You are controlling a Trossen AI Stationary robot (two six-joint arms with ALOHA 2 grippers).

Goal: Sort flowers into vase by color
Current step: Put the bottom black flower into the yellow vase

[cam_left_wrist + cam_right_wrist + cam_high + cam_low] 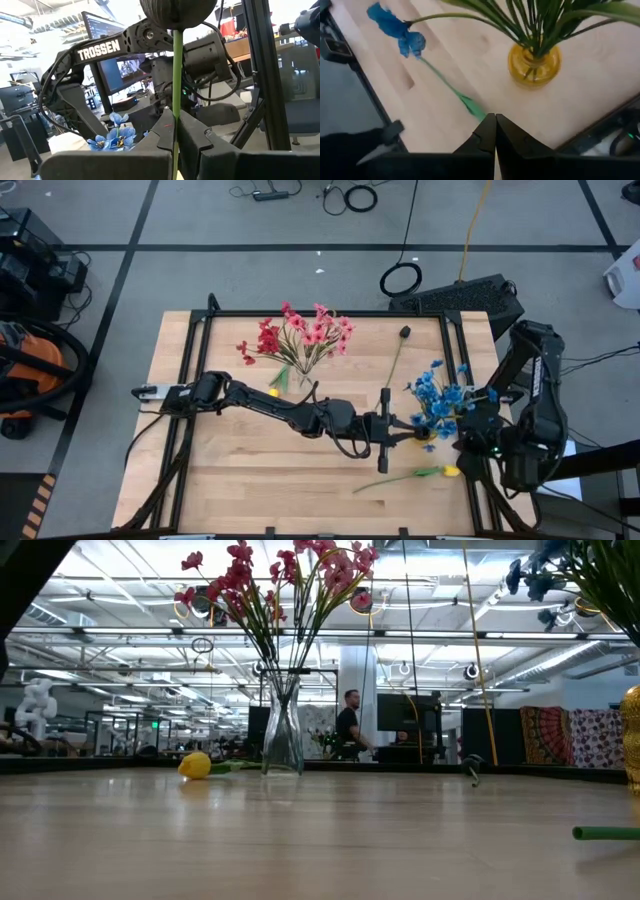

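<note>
My left gripper (392, 428) reaches to the table's middle right and is shut on a long green stem with a dark bud (405, 332) (175, 10). My right gripper (492, 131) (474, 412), at the right edge, is shut on nothing beside the yellow vase (535, 62), which holds blue flowers (438, 395). Red and pink flowers (300, 335) stand in a clear glass vase (283, 740) at the far middle. One yellow bud (195, 765) lies by that vase. Another yellow flower (425, 473) lies flat near the right front. My left gripper pinches the dark-bud flower's stem (176, 122) between its two fingers. The fingers come about level from the table's left and lie across the stem. The bud is at the upper end, pointing straight up. The gripper hides the stem's lower end. My right gripper holds nothing between its two fingertips, slanting down from above. The fingers are over the table next to the yellow vase.
A black frame (330, 313) borders the table. Bare wood lies open at the near left (240, 490). A person stands in the room beyond the table (350, 725). Cables and a vacuum cleaner (25, 375) are on the floor around it.
</note>
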